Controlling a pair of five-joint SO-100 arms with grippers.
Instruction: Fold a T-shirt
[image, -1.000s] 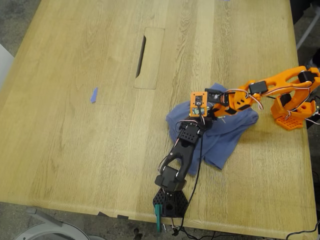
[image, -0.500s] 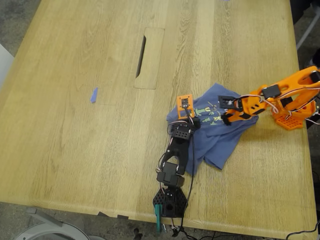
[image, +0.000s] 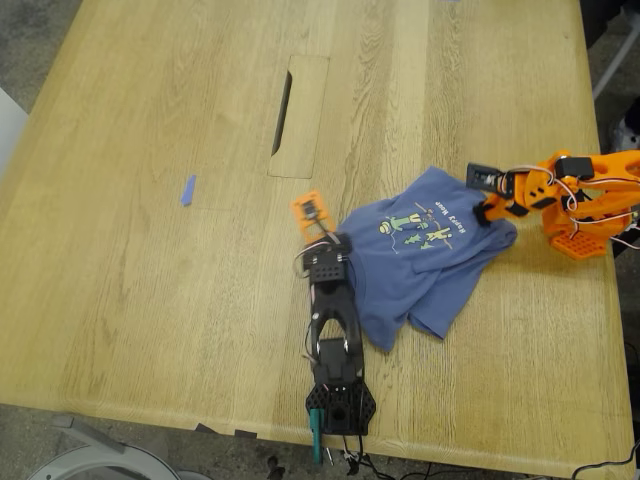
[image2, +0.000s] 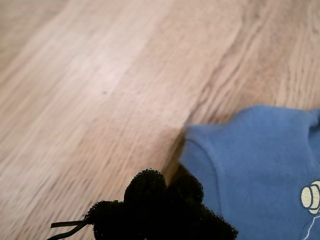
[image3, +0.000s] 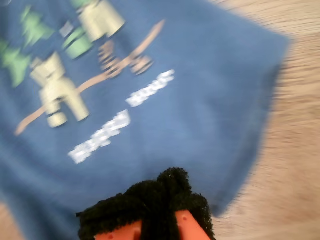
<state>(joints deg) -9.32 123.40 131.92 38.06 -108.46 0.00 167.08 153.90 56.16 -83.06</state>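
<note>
The T-shirt (image: 420, 255) is stretched between 2 closed pinches, first gripper (image: 338, 243) and second gripper (image: 487, 210) at opposite edges.

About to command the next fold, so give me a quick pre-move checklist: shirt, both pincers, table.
1. T-shirt spread flat: not ok, its lower part is bunched and overlapped.
2. Print facing up: ok.
3. My first pincer on the shirt's edge toward the exterior view's left: cannot tell whether it grips; pads hide the contact.
4. My second pincer at the edge toward the exterior view's right: cannot tell, picture blurred.
5. Table room toward the exterior view's left: ok, only a small blue scrap lies there.
</note>
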